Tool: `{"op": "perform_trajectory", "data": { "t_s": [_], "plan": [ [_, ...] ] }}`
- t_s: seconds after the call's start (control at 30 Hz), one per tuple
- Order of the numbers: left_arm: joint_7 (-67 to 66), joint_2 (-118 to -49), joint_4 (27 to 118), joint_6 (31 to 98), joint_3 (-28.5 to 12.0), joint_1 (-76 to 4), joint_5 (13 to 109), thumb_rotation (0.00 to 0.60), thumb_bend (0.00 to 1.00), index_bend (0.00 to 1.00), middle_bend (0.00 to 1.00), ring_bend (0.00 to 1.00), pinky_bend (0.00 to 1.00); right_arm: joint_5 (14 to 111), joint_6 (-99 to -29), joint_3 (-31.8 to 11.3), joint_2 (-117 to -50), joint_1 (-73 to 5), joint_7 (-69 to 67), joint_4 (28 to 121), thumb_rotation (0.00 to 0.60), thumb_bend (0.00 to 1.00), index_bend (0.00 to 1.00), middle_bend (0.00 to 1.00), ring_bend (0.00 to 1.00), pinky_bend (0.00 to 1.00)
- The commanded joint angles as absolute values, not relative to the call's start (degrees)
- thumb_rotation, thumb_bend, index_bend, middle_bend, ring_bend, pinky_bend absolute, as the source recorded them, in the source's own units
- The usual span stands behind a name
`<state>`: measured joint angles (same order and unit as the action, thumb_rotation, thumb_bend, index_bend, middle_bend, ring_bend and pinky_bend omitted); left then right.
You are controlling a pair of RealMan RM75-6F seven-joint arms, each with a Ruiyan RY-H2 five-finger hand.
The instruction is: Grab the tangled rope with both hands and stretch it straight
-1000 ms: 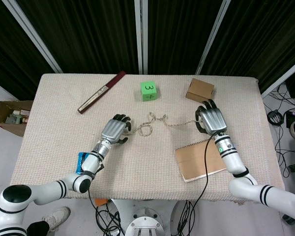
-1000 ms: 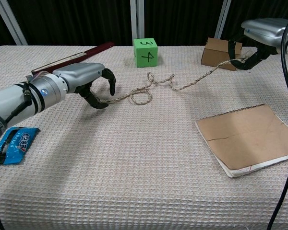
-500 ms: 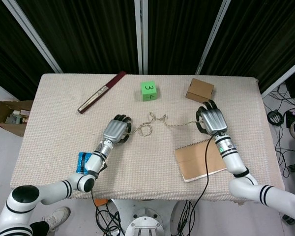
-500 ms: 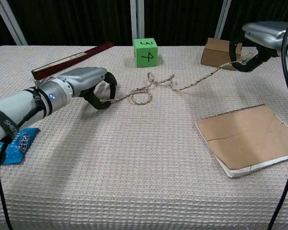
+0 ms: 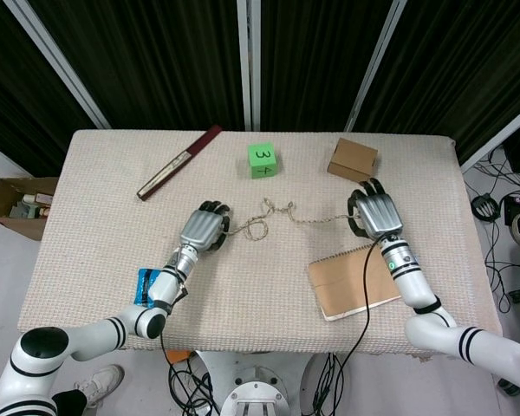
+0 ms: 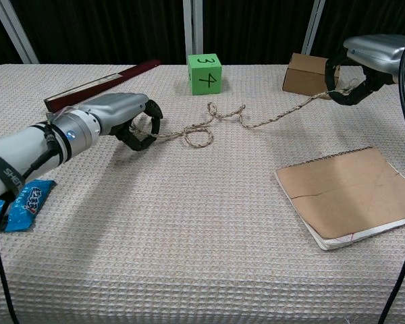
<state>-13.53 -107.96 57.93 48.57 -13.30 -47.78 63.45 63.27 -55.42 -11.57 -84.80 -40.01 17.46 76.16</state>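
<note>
The thin tan braided rope (image 6: 219,118) lies mid-table, looped and knotted near its left part, its right stretch lifted off the cloth. The left hand (image 6: 118,115) curls its fingers around the rope's left end; the right hand (image 6: 364,61) pinches the right end above the table (image 6: 189,236), near the small brown cardboard box (image 6: 305,73). The green numbered cube (image 6: 204,73) sits behind the rope.

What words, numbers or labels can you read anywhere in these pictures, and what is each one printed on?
"3": top face of the green cube.
"4": front face of the same cube, chest view.
"SHEN": on the left forearm, cut off, the rest out of sight.
Blue snack packet: white lettering, too blurred to read.
Long dark red box: pale label, too small to read.
Notebook, brown cardboard box: no text visible.
</note>
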Motion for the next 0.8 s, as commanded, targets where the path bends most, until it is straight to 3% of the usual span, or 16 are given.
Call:
{"op": "perform_trajectory", "data": {
  "t_s": [0.03, 0.6, 0.8],
  "plan": [
    [-12.47, -106.56, 59.28, 50.36, -13.12, -46.59, 64.35, 0.6, 0.55, 0.59, 0.19, 0.11, 0.13, 63.65, -55.88, -11.35, -84.16, -39.57, 17.25, 76.66, 0.6, 0.49, 0.69, 0.36, 0.12, 0.12],
    [-1.59, -88.76, 72.53, 67.57, -10.44, -31.05, 69.38, 0.6, 0.58, 0.6, 0.22, 0.11, 0.13, 64.56, -64.6, -10.11, -72.46, -28.53, 7.36, 82.87, 0.6, 0.51, 0.69, 0.36, 0.12, 0.13],
    [1.71, -86.52, 71.41, 68.27, -10.51, -27.8, 67.87, 0.6, 0.58, 0.61, 0.23, 0.11, 0.13, 64.02, -64.29, -9.07, -72.09, -25.22, 2.22, 79.42, 0.6, 0.51, 0.69, 0.36, 0.12, 0.12]
  ]
}}
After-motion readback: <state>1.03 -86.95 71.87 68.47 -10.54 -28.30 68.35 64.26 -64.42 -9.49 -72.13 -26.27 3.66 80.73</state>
